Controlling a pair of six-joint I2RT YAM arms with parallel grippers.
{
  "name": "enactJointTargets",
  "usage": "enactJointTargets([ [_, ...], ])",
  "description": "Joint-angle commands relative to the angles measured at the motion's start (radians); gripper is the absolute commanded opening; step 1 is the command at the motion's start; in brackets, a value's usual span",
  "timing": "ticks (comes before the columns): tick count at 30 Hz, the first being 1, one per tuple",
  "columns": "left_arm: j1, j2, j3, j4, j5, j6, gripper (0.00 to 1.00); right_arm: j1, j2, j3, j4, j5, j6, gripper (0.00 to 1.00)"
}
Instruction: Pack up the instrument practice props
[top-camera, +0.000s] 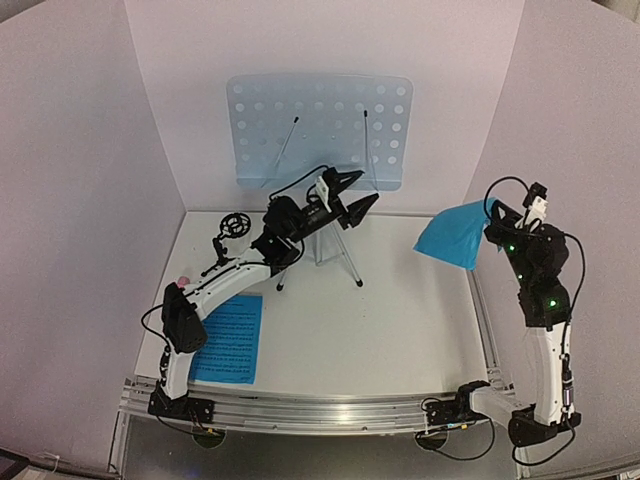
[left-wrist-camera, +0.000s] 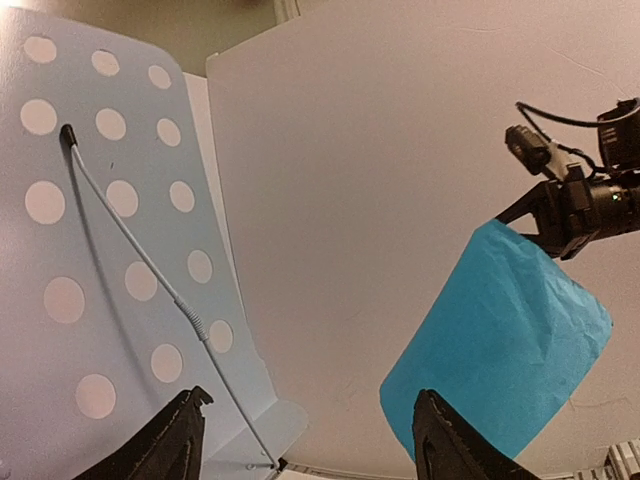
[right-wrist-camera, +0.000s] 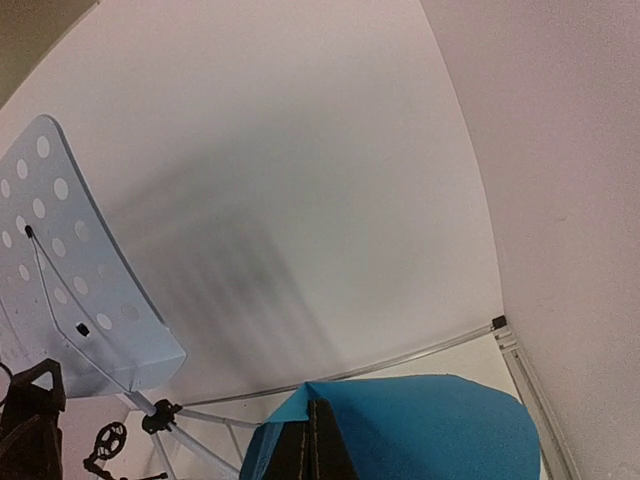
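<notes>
The pale perforated music stand (top-camera: 318, 128) rises at the back on silver tripod legs (top-camera: 335, 250). My left gripper (top-camera: 360, 193) hovers just below its tray, open and holding nothing; the left wrist view shows the jaws (left-wrist-camera: 312, 400) apart between the stand (left-wrist-camera: 100, 250) and a blue sheet-music page (left-wrist-camera: 500, 350). My right gripper (top-camera: 495, 215) is shut on that page's corner (right-wrist-camera: 430, 430) and holds it in the air at the right. A second blue page (top-camera: 228, 338) lies flat at the front left. The small black mic stand (top-camera: 232, 228) is behind my left arm. A bit of the pink microphone (top-camera: 183, 277) shows beside that arm.
White walls close in the back and both sides. A metal rail (top-camera: 320, 410) runs along the near edge with both arm bases. The stand's two wire page holders (top-camera: 283, 148) lie against its tray.
</notes>
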Motion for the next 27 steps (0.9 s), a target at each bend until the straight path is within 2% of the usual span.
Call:
enactJointTargets([
  [1, 0.005, -0.174, -0.128, 0.012, 0.088, 0.094, 0.73, 0.002, 0.005, -0.056, -0.061, -0.093, 0.113, 0.00],
  [4, 0.004, -0.301, -0.269, -0.009, 0.161, 0.165, 0.75, 0.004, 0.009, -0.091, -0.079, -0.146, 0.179, 0.00],
  [10, 0.005, -0.595, -0.577, -0.342, 0.232, 0.364, 0.80, 0.059, 0.006, -0.155, -0.129, -0.199, 0.334, 0.00],
  [13, 0.005, -0.724, -0.755, -0.429, 0.173, 0.415, 0.82, 0.207, 0.038, -0.174, -0.156, -0.142, 0.428, 0.00],
  [16, 0.006, -0.833, -0.883, -0.476, 0.034, 0.408, 0.83, 0.368, 0.158, -0.134, -0.239, -0.128, 0.514, 0.00],
  [18, 0.015, -0.918, -0.934, -0.572, -0.042, 0.376, 0.83, 0.473, 0.261, -0.086, -0.298, -0.200, 0.565, 0.00],
  [21, 0.042, -1.024, -0.969, -0.728, -0.100, 0.306, 0.84, 0.558, 0.403, -0.040, -0.334, -0.400, 0.650, 0.00],
  [24, 0.078, -1.105, -0.994, -0.892, -0.080, 0.252, 0.84, 0.602, 0.527, 0.002, -0.348, -0.561, 0.715, 0.00],
  [27, 0.106, -1.177, -1.034, -0.986, -0.090, 0.220, 0.86, 0.611, 0.613, 0.050, -0.367, -0.667, 0.778, 0.00],
])
